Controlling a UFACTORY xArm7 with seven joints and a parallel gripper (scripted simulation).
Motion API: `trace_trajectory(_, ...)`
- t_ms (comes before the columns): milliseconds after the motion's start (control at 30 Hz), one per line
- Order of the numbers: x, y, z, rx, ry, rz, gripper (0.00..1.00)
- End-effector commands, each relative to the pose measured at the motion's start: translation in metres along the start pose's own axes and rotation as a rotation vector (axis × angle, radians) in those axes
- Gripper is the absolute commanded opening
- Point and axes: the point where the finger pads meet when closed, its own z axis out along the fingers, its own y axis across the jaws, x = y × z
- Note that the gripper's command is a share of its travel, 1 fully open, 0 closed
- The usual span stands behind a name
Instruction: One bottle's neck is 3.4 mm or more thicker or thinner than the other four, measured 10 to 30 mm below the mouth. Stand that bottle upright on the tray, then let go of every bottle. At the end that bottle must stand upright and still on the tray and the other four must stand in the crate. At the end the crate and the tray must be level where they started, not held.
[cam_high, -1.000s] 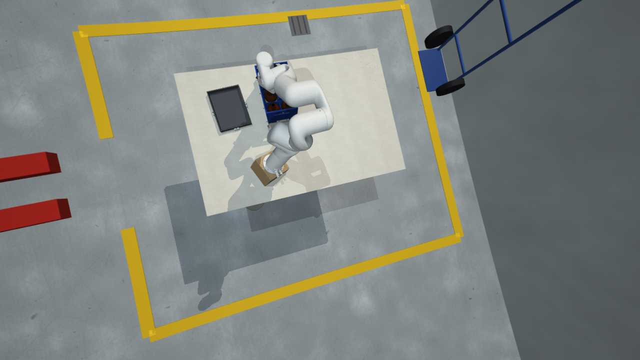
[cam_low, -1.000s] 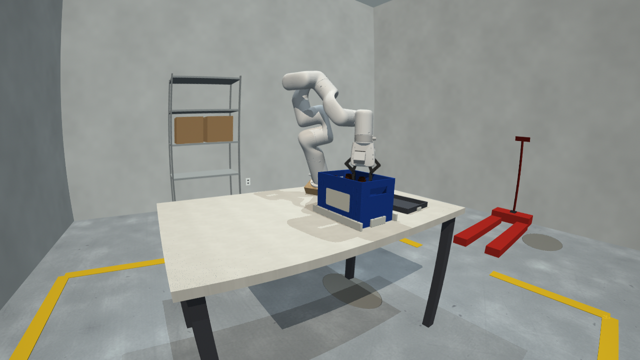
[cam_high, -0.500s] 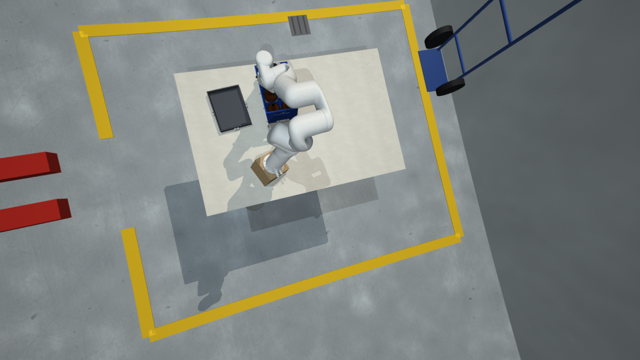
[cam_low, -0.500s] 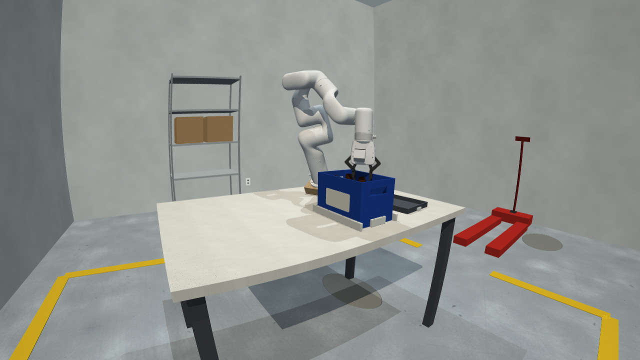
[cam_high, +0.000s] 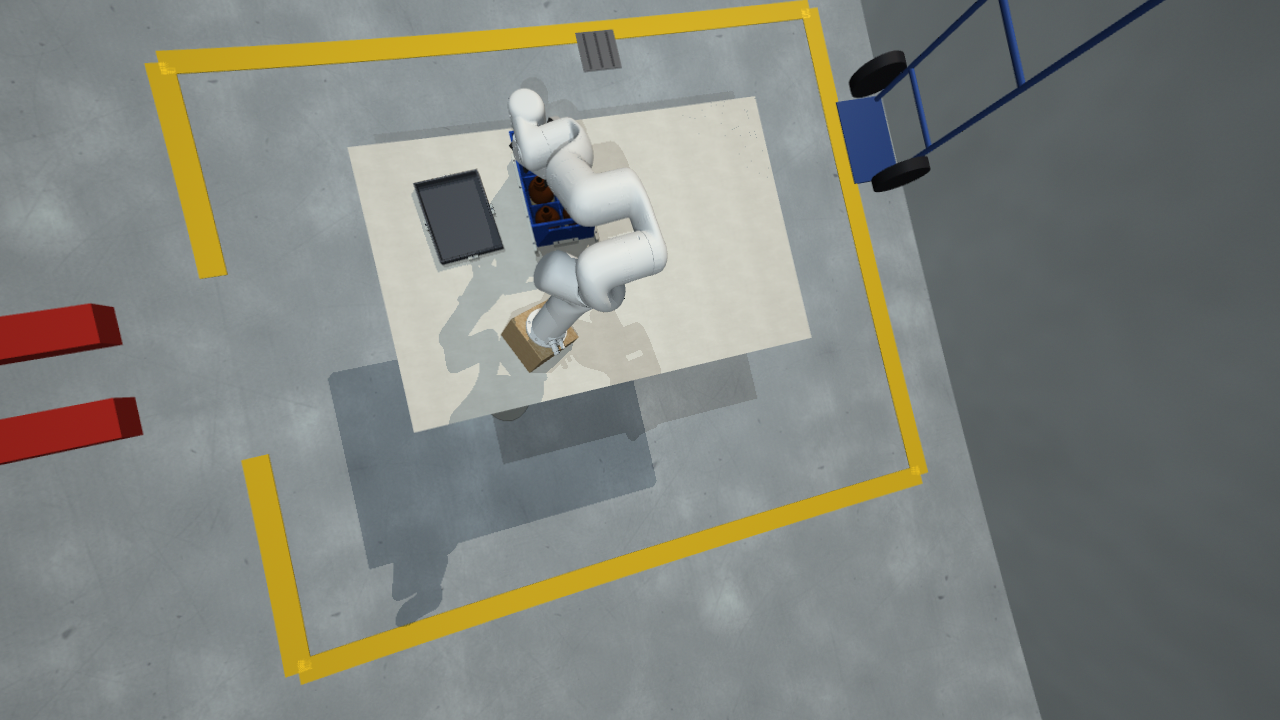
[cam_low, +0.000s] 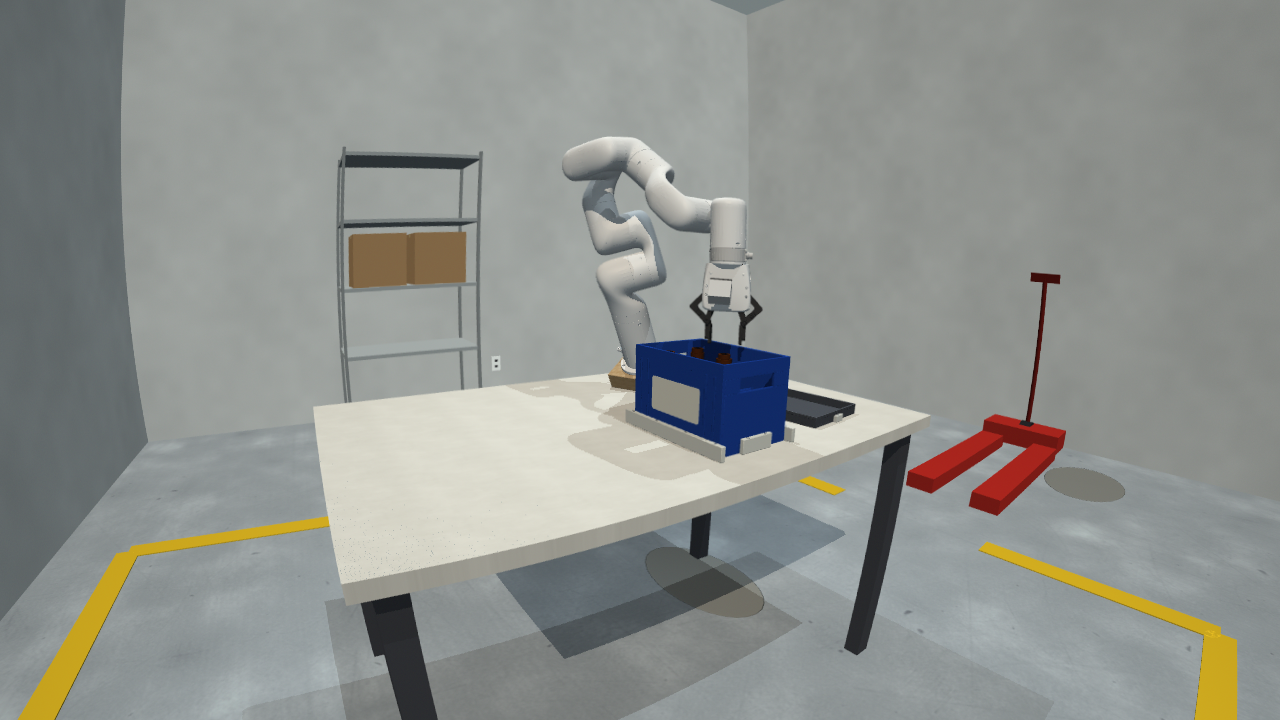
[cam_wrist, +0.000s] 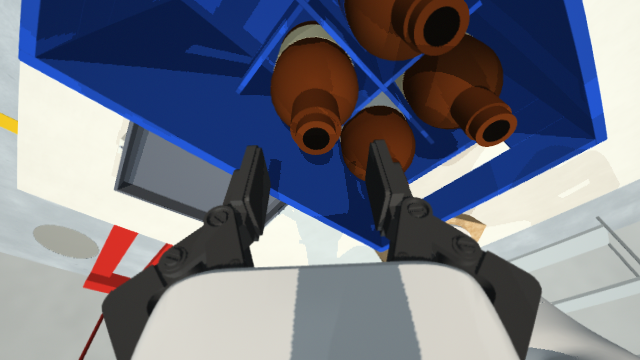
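Brown bottles (cam_high: 540, 190) (cam_low: 723, 358) (cam_wrist: 315, 75) in blue crate (cam_high: 563, 234) (cam_low: 707, 394) (cam_wrist: 165, 110), four showing in wrist view, mouths up. Odd neck: cannot tell which. Crate near worktop's (cam_high: 707, 223) (cam_low: 465, 465) long edge opposite the arm base, pale stops (cam_low: 671, 434) along its foot. Gripper (cam_low: 725, 338) (cam_wrist: 316, 162) above crate, fingers pointing down, a bit over half open, nothing held. Dark tray (cam_high: 458, 214) (cam_low: 819, 407) (cam_wrist: 170, 160) flat beside crate, toward the near short edge, no bottle on it. White arm (cam_high: 617, 201) (cam_low: 626, 268) on wooden block (cam_high: 526, 353) (cam_low: 619, 382) by the other long edge. Off worktop: red pallet jack (cam_high: 53, 331) (cam_low: 1020, 434) (cam_wrist: 117, 250) past the tray-side short edge, blue hand truck (cam_high: 866, 143) past the opposite one.
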Motion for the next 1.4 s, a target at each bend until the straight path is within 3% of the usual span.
trace_trajectory(0,0.001,-0.001,-0.017,0.003,0.003,0.0,0.65)
trace_trajectory(300,0.001,-0.001,-0.037,0.003,0.003,0.0,0.65)
trace_trajectory(633,0.001,-0.001,-0.041,0.003,0.003,0.0,0.65)
trace_trajectory(667,0.001,-0.001,-0.041,0.003,0.003,0.0,0.0)
trace_trajectory(1367,0.001,-0.001,-0.041,0.003,0.003,0.0,0.0)
